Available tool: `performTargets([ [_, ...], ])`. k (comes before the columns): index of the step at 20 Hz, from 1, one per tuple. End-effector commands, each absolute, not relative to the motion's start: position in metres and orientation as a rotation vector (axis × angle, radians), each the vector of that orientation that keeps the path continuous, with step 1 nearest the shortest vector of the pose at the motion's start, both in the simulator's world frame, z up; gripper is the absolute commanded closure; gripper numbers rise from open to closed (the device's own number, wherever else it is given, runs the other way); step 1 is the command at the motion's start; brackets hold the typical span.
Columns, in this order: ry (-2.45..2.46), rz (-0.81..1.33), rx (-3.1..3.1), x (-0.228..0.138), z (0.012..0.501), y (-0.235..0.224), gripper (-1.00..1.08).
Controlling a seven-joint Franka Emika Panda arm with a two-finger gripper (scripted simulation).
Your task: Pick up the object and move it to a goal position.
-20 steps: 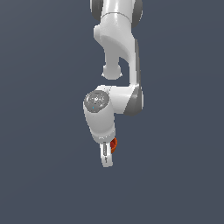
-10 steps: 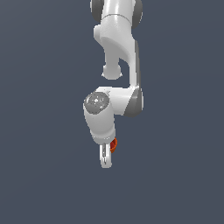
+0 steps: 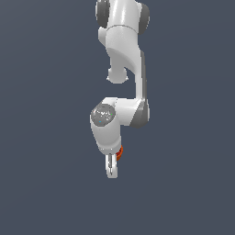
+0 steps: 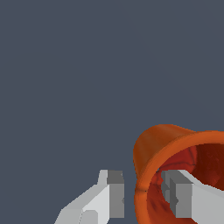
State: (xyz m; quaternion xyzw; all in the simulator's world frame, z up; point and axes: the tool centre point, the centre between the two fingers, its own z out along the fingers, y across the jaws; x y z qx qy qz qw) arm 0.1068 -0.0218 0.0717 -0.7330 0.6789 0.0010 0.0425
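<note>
a: what does the cup look like up close?

b: it's a small round cup, orange-red on the outside and a darker red within. in the wrist view its open mouth faces the camera, so you look past the rim into the hollow. the outer wall is smooth and narrows away from the rim. light catches the wall nearest the rim.

a: and where is it?

b: at the end of the arm, right at the gripper. one finger sits inside the mouth of the cup, the other finger stands outside the wall, so the rim runs between the two.

a: is the gripper clamped on it?

b: the gap between the fingers is narrow. the inner one looks close against the wall. the outer one shows a sliver of space beside the rim, so i cannot tell for sure that it grips.

a: what does the exterior view add?

b: only a slip of orange peeks out beside the white wrist, just above the fingertips, which point down. all around is plain dark grey-blue.
</note>
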Motion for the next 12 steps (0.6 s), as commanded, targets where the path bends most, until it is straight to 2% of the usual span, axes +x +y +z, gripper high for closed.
performTargets([
  [1, 2.076, 0.001, -2.241, 0.1074, 0.0712, -0.0217, 1.08],
  [12, 2.074, 0.002, -2.242, 0.1074, 0.0726, -0.0207, 1.08],
])
